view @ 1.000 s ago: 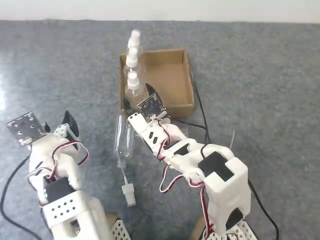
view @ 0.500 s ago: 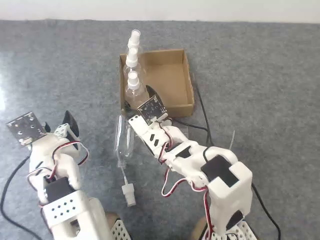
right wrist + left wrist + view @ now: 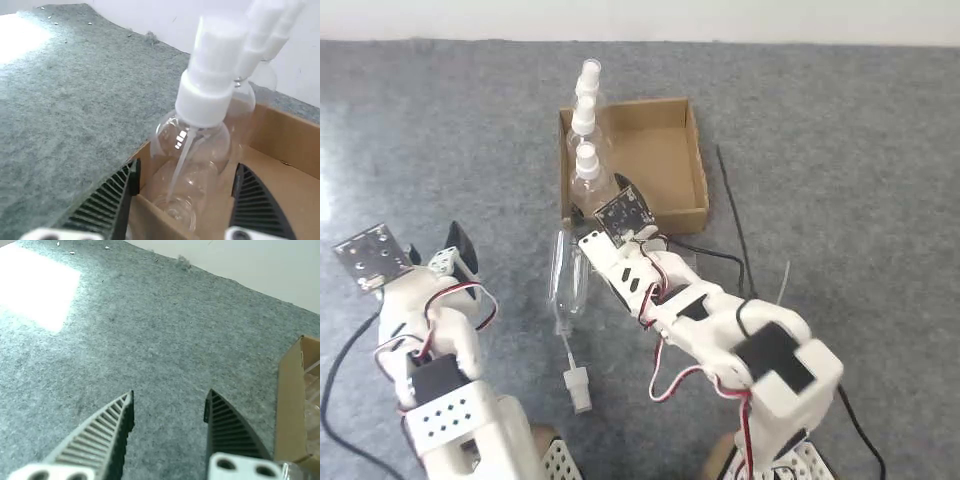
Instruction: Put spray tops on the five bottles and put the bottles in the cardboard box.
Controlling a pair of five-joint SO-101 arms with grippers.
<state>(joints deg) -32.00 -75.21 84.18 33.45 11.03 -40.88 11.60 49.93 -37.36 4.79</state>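
The cardboard box (image 3: pixel 660 160) holds three clear bottles with white spray tops along its left wall, the nearest being bottle (image 3: pixel 588 175). My right gripper (image 3: pixel 618 196) hangs open at the box's near left corner. In the right wrist view its fingers (image 3: pixel 112 197) stand wide apart, with the nearest bottle (image 3: pixel 192 145) beyond them. A fourth bottle (image 3: pixel 568 275) lies uncapped on the mat, and a loose spray top (image 3: pixel 577 385) with its tube lies just below it. My left gripper (image 3: pixel 170 396) is open over bare mat, far left of the box (image 3: pixel 295 400).
Grey felt mat (image 3: pixel 840 130) covers the table. A black cable (image 3: pixel 735 220) runs from the box's right side back past the right arm. A thin clear tube (image 3: pixel 784 280) lies on the mat right of that arm.
The right arm's rear links swung toward the right and its black cable swept away from the box's right wall. Its gripper stayed at the box corner. The left arm held still.
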